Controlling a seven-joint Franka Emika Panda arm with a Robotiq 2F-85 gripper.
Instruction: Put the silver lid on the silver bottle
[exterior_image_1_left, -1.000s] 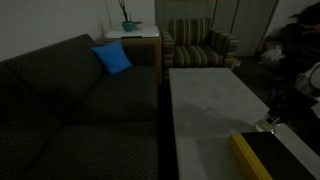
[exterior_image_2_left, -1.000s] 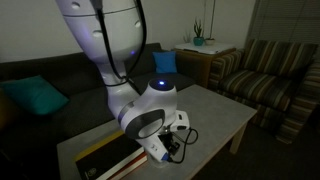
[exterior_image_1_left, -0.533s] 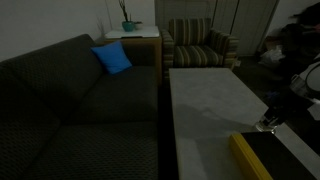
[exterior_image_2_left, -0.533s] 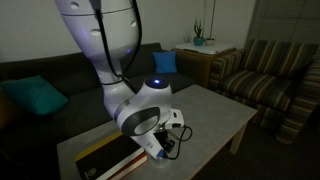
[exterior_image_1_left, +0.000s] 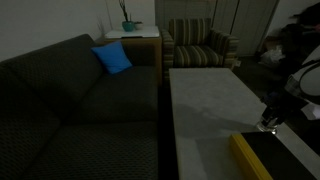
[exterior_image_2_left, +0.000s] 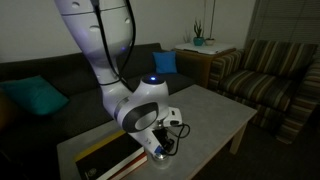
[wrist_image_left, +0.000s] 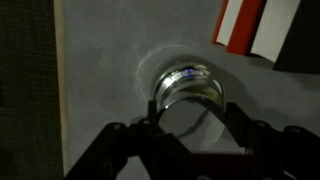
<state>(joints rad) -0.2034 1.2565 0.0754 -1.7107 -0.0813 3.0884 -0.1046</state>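
Note:
In the wrist view my gripper (wrist_image_left: 192, 128) is shut on the silver lid (wrist_image_left: 190, 118), a round grey disc filling the gap between the two dark fingers (wrist_image_left: 148, 128). Just beyond the disc a shiny silver wall (wrist_image_left: 186, 84) stands on the grey table top. I take it for the silver bottle, though I cannot tell where lid ends and bottle begins. In both exterior views the gripper (exterior_image_1_left: 270, 118) (exterior_image_2_left: 160, 147) hangs low over the table, with a small silver glint (exterior_image_1_left: 266, 126) right under it.
A black book with a yellow edge (exterior_image_1_left: 252, 157) (exterior_image_2_left: 100, 160) lies on the table (exterior_image_1_left: 205, 95) close to the gripper. A red and white thing (wrist_image_left: 255, 28) lies beyond the bottle. A dark sofa (exterior_image_1_left: 70, 100), blue cushion (exterior_image_1_left: 112, 58) and striped armchair (exterior_image_1_left: 200, 45) surround the table.
The arm has shifted a little over the table, carrying the gripper slightly sideways. The grip on the lid looks the same.

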